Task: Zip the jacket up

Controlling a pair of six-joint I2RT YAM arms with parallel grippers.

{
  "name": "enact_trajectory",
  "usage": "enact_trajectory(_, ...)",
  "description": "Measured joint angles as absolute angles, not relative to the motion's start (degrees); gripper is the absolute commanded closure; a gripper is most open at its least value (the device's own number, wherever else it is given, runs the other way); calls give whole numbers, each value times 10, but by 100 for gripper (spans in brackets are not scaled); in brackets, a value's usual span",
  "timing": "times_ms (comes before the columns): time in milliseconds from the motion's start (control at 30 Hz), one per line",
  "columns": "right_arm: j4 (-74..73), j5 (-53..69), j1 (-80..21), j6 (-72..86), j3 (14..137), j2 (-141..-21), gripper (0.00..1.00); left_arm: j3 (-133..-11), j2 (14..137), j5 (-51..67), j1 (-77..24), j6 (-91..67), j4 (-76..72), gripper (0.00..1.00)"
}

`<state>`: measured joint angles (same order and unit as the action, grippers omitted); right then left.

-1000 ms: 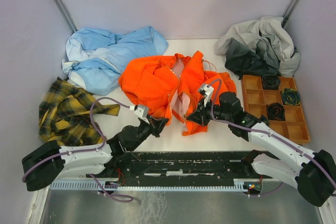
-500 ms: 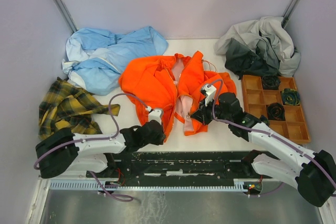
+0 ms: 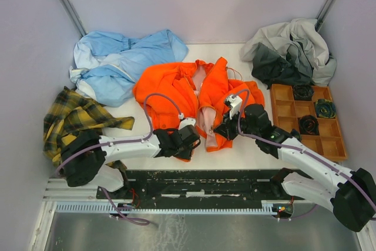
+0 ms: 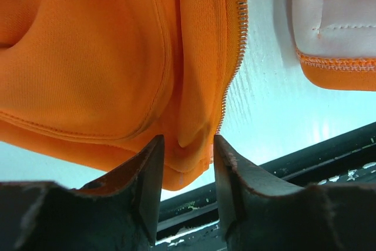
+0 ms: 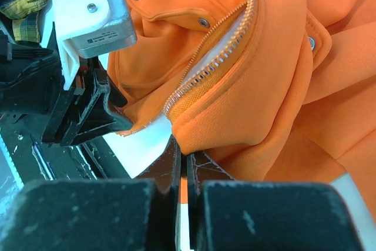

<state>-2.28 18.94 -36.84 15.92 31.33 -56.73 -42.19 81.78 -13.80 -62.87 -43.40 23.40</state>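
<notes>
1. The jacket [image 3: 170, 89] is lying mid-table, stretching toward 12 o'clock from both grippers.
2. The left gripper [image 4: 188, 145] is standing spread around its bottom edge.
3. The right gripper [image 5: 182, 156] is pinching the jacket's other front edge.
4. Its long axis is running 12 to 6, bottom edge pointing to 6.

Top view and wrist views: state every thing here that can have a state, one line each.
jacket: lying open, unzipped
zipper: undone
left pincer: open, astride the jacket's edge
right pincer: shut on the jacket's edge
tray: dark rolls in three compartments
</notes>
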Motion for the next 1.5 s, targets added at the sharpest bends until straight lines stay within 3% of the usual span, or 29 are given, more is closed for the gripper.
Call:
enact_trajectory(433,-23,190,-368,159,312,-561,95,-543,931,-128,-629,-400,383,50)
enact_trajectory(1167,-23,190,-368,159,310,-552,95,-575,957,-103,-629,-376,444,55)
enact_trajectory(1300,-23,190,-368,159,310,-552,95,-573,968,-102,-629,-376,439,60)
enact_trajectory(1500,-23,190,-368,159,310,-552,95,-565,965,-92,-625,-374,419,85)
